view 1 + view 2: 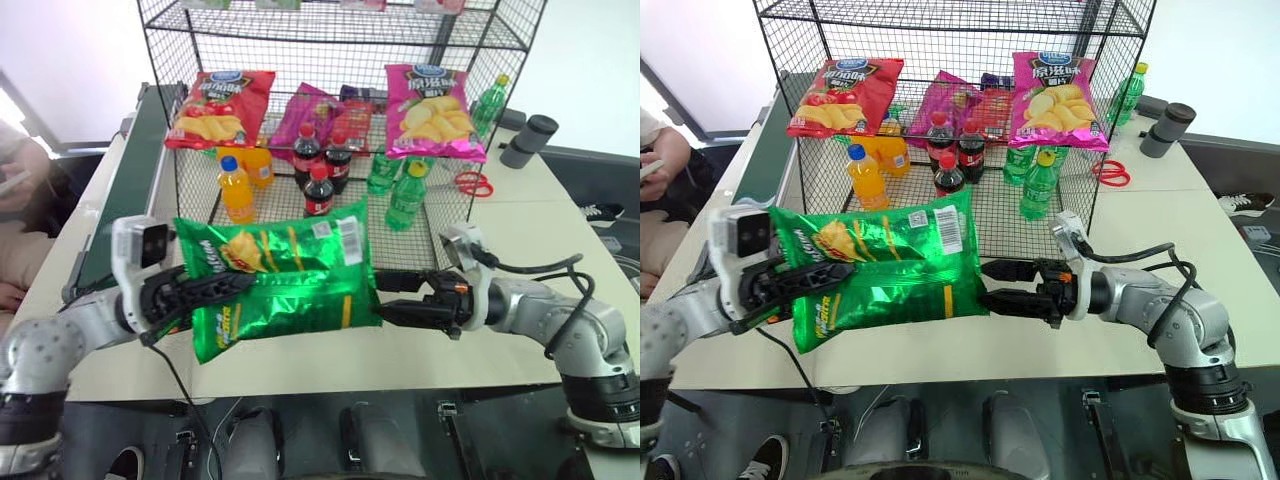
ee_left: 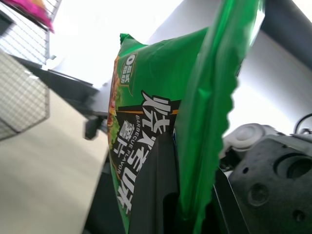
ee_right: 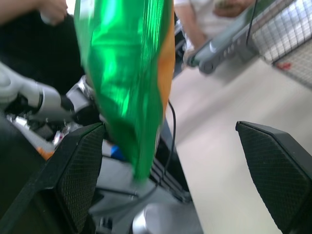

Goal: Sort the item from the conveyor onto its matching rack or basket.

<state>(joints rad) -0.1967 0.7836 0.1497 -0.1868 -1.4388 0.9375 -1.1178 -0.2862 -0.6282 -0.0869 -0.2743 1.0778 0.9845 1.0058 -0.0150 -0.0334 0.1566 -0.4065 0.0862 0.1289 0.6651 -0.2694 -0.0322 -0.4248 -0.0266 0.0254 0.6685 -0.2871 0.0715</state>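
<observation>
While pinching green crisp bag (image 1: pixel 290 275), left gripper (image 1: pixel 215 287) jaws closed.

I held the glossy green crisp bag (image 1: pixel 275 275) above the pale desk (image 1: pixel 520 215), before the black wire-mesh rack (image 1: pixel 330 100); the dark-green conveyor belt (image 1: pixel 140 150) lay left.

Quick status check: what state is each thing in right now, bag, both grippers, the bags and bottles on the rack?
Green bag: held off the table, sideways.
Left gripper: shut on the green bag.
Right gripper: open, beside the bag's edge.
Red bag: leaning on the rack.
Pink bag: leaning on the rack.
Bottles: upright, capped.
</observation>
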